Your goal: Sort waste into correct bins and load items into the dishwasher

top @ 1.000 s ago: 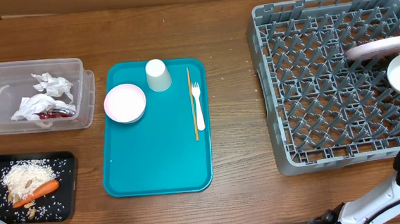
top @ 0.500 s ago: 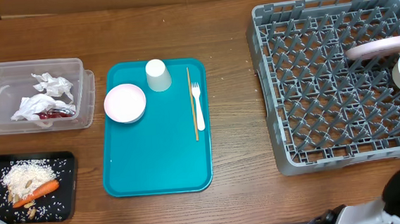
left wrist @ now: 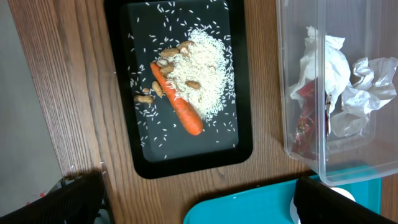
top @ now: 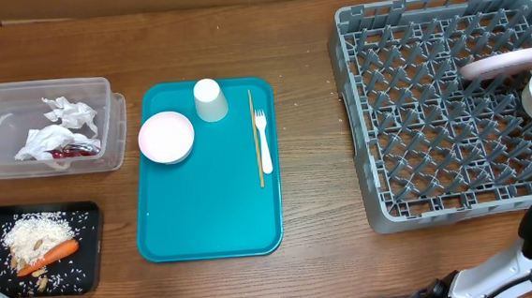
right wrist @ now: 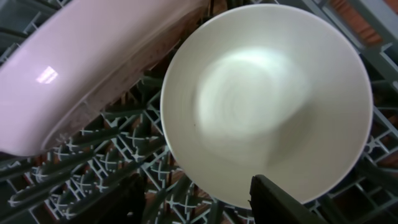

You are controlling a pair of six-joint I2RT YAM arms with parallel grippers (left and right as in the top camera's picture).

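A white bowl [right wrist: 267, 106] rests in the grey dishwasher rack [top: 353, 115] beside a pale pink plate [right wrist: 93, 68] standing on edge. My right gripper [right wrist: 196, 186] is open just over the bowl's near rim, one finger in front of it. A pink bowl [top: 166, 136], white cup [top: 209, 98], fork [top: 263, 140] and wooden stick [top: 255, 136] lie on the teal tray [top: 210, 219]. Napkins [top: 58, 126] and a red wrapper [top: 76, 151] sit in the clear tub [top: 36, 86]. Carrot [left wrist: 177, 106] and rice [left wrist: 202, 68] lie in the black tray [left wrist: 186, 155]. My left gripper [left wrist: 211, 205] hangs open and empty above the black tray.
The rack fills the right side of the wooden table, its upright pegs close around the bowl and plate. Tub and black tray stand at the left edge. Bare wood runs between the teal tray and the rack.
My right gripper has opened and let go of the white bowl, which has tipped to lean next to the pink plate. The left arm has not moved.
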